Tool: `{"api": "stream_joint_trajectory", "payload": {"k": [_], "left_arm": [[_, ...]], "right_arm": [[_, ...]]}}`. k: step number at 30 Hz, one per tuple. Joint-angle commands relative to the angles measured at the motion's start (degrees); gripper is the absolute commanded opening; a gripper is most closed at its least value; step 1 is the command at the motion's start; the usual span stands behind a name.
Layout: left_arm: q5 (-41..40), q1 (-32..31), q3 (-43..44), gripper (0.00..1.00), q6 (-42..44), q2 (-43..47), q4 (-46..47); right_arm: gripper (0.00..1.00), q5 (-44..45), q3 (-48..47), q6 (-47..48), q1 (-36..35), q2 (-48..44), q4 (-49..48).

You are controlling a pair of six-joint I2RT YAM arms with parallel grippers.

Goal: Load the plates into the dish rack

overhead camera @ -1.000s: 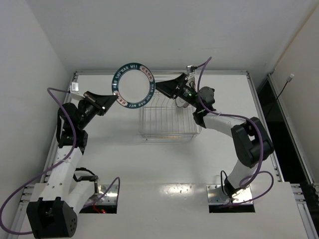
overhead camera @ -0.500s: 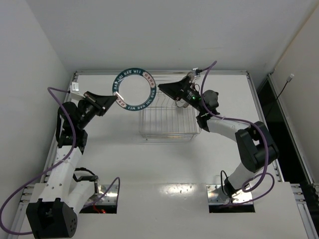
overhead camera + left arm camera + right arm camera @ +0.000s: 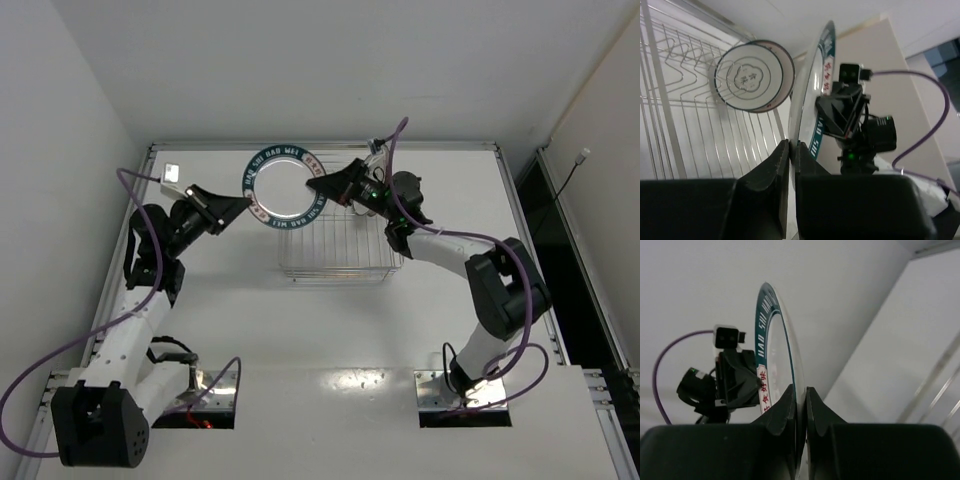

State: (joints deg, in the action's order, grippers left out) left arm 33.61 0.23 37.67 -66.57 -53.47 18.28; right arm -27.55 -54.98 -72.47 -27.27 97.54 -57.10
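Above the dish rack (image 3: 340,250), left fingers (image 3: 233,206) and right fingers (image 3: 325,186) grip one plate (image 3: 283,188)

Top camera looks down on the blue-rimmed plate (image 3: 284,187) from far above; my wrist cameras face it edge-on, close, from opposite sides

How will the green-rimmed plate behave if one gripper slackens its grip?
The plate looks stiff and glossy, so it will likely not bend but may slip, since the left gripper and right gripper pinch only its thin rim. Held flat near the rack, it would probably chip if dropped, and might roll.
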Motion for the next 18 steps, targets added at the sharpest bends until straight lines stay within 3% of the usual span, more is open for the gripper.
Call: {"api": "stream_joint_trajectory", "payload": {"k": [1, 2, 3, 4, 5, 7, 9, 12, 18], "left_arm": [[4.35, 1.43, 0.82, 0.0, 4.23, -4.08, 0.18], [5.58, 2.05, 0.83, 0.08, 5.47, -4.97, -0.52], [7.68, 2.84, 0.83, 0.3, 6.96, -5.84, -1.66], [7.7, 3.72, 1.7, 0.58, 8.8, -6.46, -6.81], [5.62, 5.2, 3.27, 0.85, 13.43, -6.99, -10.86], [2.36, 6.79, 3.99, 0.99, 18.05, -6.3, -19.66], [-3.24, 8.03, 5.48, 0.99, 23.57, -4.46, -23.28], [-14.12, 7.78, 7.76, 0.99, 31.66, -1.2, -29.87], [-29.72, 2.94, 4.97, 0.99, 38.43, 2.92, -31.56]], "right_arm": [[0.0, -1.72, -0.31, 2.5, 2.91, -5.23, 1.71], [0.0, -0.85, 0.48, 3.64, 3.88, -6.64, 3.91], [0.0, 0.03, 0.49, 7.3, 5.54, -8.31, 10.98], [0.0, 3.26, -0.12, 10.04, 6.25, -10.15, 16.18], [0.0, 6.42, -1.0, 13.63, 6.78, -14.61, 29.2], [0.0, 24.4, -7.22, 27.68, 6.18, -18.51, 45.16], [0.0, 37.25, -12.49, 34.65, 4.42, -20.27, 57.3], [0.0, 50.01, -18.72, 40.72, 4.41, -18.01, 63.57], [0.0, 56.28, -29.81, 48.55, 3.28, -5.54, 67.73]]}}
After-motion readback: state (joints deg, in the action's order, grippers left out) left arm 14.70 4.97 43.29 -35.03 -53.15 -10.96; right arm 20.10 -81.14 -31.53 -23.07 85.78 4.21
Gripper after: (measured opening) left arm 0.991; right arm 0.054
